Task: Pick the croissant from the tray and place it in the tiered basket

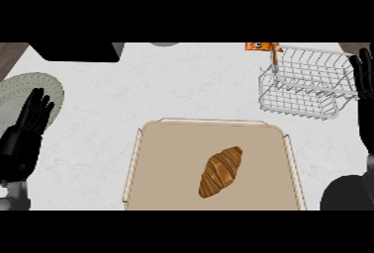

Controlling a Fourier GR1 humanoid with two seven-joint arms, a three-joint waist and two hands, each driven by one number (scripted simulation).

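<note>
Nothing's done yet: the golden-brown striped croissant (220, 172) sits on the beige rectangular tray (168, 163), the white wire tiered basket (306, 81) holds nothing, both black hands (left hand (25, 136), right hand (361, 74)) open, fingers straight.

Matt tan tray (166, 148), glossy ridged croissant (220, 171), white wire basket (306, 84), marbled counter (175, 84)

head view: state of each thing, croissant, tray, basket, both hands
golden-brown striped croissant: lying on the tray, untouched
tan rectangular tray: flat on the counter, holding only the croissant
white wire tiered basket: upright, nothing visible inside
left hand: open, resting, fingers up
right hand: open, beside the basket
</note>
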